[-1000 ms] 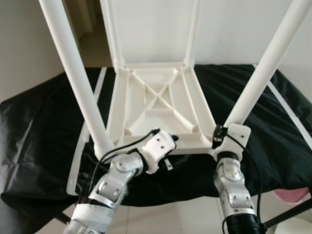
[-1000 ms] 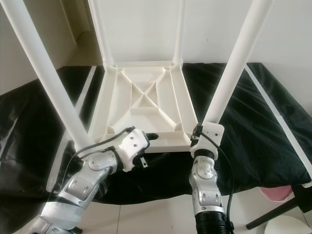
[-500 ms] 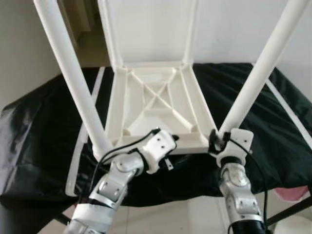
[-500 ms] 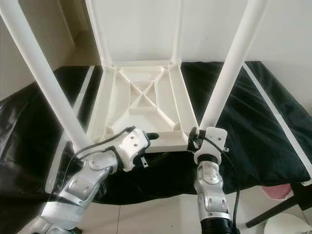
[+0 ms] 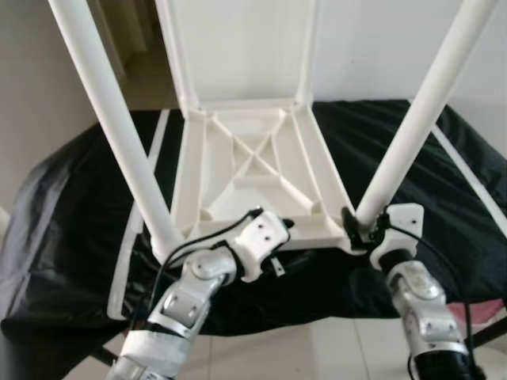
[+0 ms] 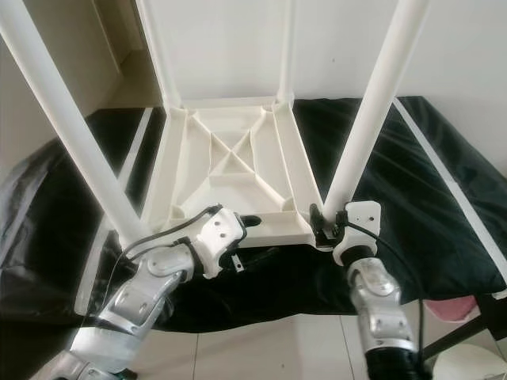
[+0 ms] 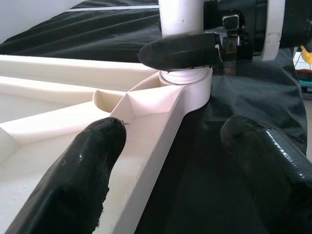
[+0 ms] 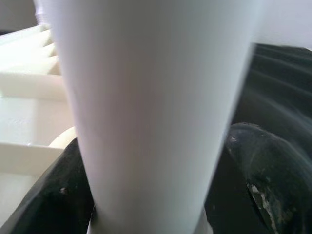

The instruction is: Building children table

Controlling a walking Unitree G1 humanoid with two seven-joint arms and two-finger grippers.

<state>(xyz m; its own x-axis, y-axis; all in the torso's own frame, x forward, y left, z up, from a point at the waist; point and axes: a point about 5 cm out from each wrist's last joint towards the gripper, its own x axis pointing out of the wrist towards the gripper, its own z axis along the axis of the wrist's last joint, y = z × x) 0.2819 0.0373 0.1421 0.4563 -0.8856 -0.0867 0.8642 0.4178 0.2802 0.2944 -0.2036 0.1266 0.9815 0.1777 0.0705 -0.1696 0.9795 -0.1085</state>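
Note:
A white plastic table top (image 5: pixel 255 184) lies upside down on a black cloth. Two white legs stand in its near corners, the near left leg (image 5: pixel 119 131) and the near right leg (image 5: pixel 413 127). Two more legs rise at the far corners. My left gripper (image 5: pixel 279 237) is open at the near edge, its fingers (image 7: pixel 95 165) straddling the rim without squeezing it. My right gripper (image 5: pixel 358 226) is open around the base of the near right leg (image 8: pixel 151 97), just above the corner socket (image 7: pixel 187 87); one of its fingers (image 7: pixel 180 50) presses against the leg.
The black cloth (image 5: pixel 67 237) covers a low surface and hangs over its near edge. A long white strip (image 5: pixel 128 253) lies left of the table top, another (image 5: pixel 467 178) at the right. A pink object (image 5: pixel 485 313) and a black stand foot (image 6: pixel 467 332) are on the pale floor.
My right wrist has swung to the right around the base of the near right leg, with the fingers open around it. The left gripper has stayed at the rim.

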